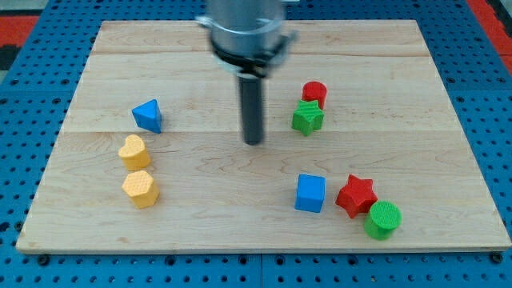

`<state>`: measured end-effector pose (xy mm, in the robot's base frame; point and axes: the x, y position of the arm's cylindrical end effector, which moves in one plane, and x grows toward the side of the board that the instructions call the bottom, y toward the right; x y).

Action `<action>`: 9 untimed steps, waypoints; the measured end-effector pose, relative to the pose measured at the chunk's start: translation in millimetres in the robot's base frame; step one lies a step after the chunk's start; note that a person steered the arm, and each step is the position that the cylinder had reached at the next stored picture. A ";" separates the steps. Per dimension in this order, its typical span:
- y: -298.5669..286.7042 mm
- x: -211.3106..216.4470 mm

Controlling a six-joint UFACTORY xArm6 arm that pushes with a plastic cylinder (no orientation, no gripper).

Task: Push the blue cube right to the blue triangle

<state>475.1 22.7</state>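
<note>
The blue cube [310, 194] sits on the wooden board [240, 216] at the view's lower right, just left of a red star [356, 195]. The blue triangle [148, 115] lies at the view's left, far from the cube. My tip [254, 142] stands near the board's middle, between the two blue blocks, above and left of the cube and touching no block.
A yellow heart [134, 151] and a yellow hexagon [140, 189] lie below the blue triangle. A red cylinder [314, 93] and a green star [307, 118] sit right of my tip. A green cylinder [383, 219] lies beside the red star.
</note>
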 end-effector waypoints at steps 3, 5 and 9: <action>-43.8 129.1; 90.0 104.6; -100.0 65.1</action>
<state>540.2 -77.3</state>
